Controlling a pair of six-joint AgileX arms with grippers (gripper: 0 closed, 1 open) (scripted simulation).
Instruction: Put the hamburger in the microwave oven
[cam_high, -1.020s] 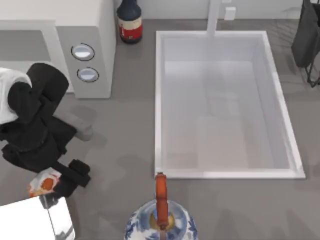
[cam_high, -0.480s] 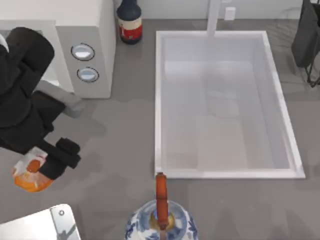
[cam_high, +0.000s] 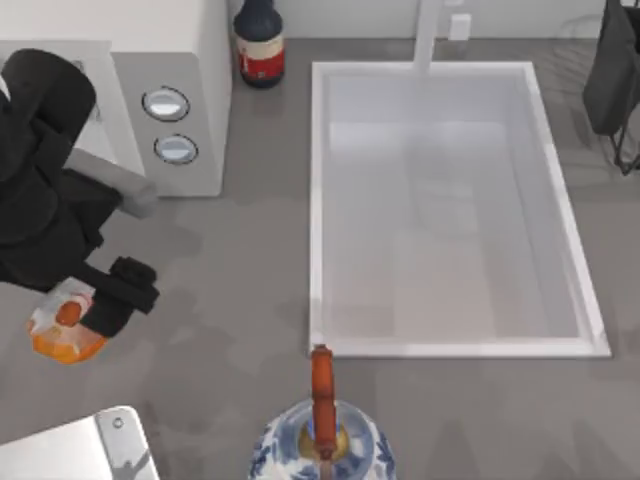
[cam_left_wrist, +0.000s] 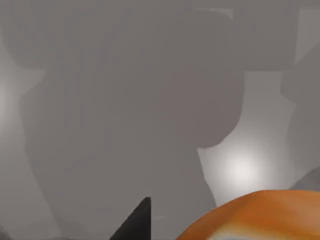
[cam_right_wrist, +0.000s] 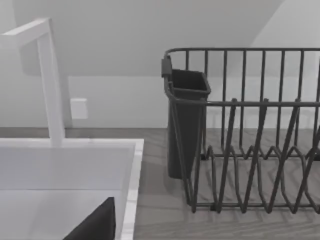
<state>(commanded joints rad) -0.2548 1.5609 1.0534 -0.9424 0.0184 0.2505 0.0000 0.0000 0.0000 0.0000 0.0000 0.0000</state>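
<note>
- The hamburger (cam_high: 64, 330), a small round orange-tan bun with a pale top and red streak, sits at about eight o'clock on the grey counter, pinched in your left gripper (cam_high: 82, 318)
- The microwave oven (cam_high: 170, 60), a large white box with two silvery knobs, waits at ten o'clock
- Carry the bun level, keep it low, and aim for the grey cavity, clear of the knob panel
- Your right gripper (cam_right_wrist: 92, 225) is parked by the white rectangular sink (cam_right_wrist: 131, 165); I cannot tell its jaws

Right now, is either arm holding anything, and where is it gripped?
The left gripper holds the small orange-tan hamburger, jaws closed on its right side, near the table's left edge.
</note>
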